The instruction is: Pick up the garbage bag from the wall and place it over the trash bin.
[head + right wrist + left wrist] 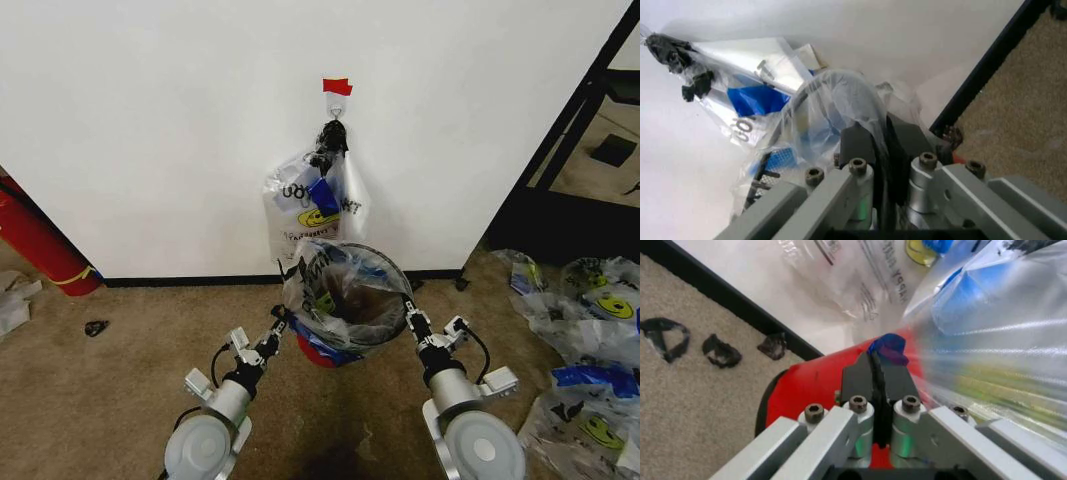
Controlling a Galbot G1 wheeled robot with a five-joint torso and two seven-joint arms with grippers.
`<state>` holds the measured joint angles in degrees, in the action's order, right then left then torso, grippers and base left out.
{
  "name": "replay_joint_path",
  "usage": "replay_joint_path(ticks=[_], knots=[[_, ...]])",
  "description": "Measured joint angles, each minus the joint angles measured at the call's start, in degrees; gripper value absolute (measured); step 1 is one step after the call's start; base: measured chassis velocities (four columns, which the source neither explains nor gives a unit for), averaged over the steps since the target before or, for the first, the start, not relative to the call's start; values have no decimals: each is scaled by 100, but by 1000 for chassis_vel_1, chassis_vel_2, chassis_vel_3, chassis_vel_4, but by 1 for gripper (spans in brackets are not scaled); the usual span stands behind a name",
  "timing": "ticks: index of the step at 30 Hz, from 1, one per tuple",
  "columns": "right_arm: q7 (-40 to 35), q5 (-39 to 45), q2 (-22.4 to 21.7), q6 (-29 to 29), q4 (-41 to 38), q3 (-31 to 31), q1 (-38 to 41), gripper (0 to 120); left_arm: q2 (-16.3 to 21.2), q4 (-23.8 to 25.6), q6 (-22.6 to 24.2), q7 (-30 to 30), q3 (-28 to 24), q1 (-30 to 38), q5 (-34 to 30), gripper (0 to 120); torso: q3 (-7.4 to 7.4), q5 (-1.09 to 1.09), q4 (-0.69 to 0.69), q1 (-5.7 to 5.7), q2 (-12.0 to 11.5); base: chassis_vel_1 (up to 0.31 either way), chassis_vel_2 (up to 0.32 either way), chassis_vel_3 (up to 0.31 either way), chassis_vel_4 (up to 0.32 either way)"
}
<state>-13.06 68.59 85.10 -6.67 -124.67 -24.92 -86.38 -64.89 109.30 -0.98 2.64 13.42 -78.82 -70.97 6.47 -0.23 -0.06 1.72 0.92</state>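
Both claws, left claw (277,327) and right claw (410,313), clamp the garbage bag (340,290) stretched over the trash bin (352,318) rim (film thin); uneven pulling could tear it or tip the bin.

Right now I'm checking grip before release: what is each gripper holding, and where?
Both hold the garbage bag by its edge, on opposite sides of the trash bin: left gripper and right gripper, each shut on the plastic.
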Motion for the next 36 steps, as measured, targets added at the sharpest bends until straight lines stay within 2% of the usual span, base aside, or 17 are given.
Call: replay_joint_path(ticks=[6,9,14,18,22,24,27,29,30,34,36], knots=[[1,-63,-5,-3,61,21,0,1,86,68,27,-43,51,-42,10,0,0,0,0,0,0,0,0,0,0],[1,-63,-14,5,81,13,12,1,162,134,53,-55,69,-99,42,4,0,0,0,0,0,0,0,0,0],[-12,-11,-44,30,94,-37,60,1,333,227,78,-51,126,-380,354,27,0,0,1,0,0,0,0,0,0],[-13,8,-58,34,94,-54,70,1,357,220,57,-48,163,-430,420,38,0,0,0,0,0,0,0,0,0],[-3,1,-73,53,173,-66,85,1,379,260,23,-58,264,-452,424,58,0,0,0,0,0,0,0,0,0],[-2,0,-75,56,183,-68,89,1,383,273,16,-60,274,-462,440,59,0,0,0,0,0,0,0,0,0],[4,2,-89,65,226,-75,118,1,405,283,-21,-66,303,-537,547,71,0,0,0,0,0,0,0,0,0],[7,14,-113,69,281,-113,154,1,407,310,-68,-73,353,-615,615,83,0,0,1,0,0,0,0,0,0],[7,14,-113,69,281,-113,154,1,407,310,-68,-73,353,-615,615,83,0,0,1,0,0,0,0,0,0],[10,84,-148,72,365,-169,200,1,434,348,-231,-70,402,-739,707,97,0,0,0,0,0,0,0,0,0],[12,106,-153,73,386,-180,209,1,474,387,-274,22,411,-839,727,100,0,0,0,0,0,0,0,0,0]])
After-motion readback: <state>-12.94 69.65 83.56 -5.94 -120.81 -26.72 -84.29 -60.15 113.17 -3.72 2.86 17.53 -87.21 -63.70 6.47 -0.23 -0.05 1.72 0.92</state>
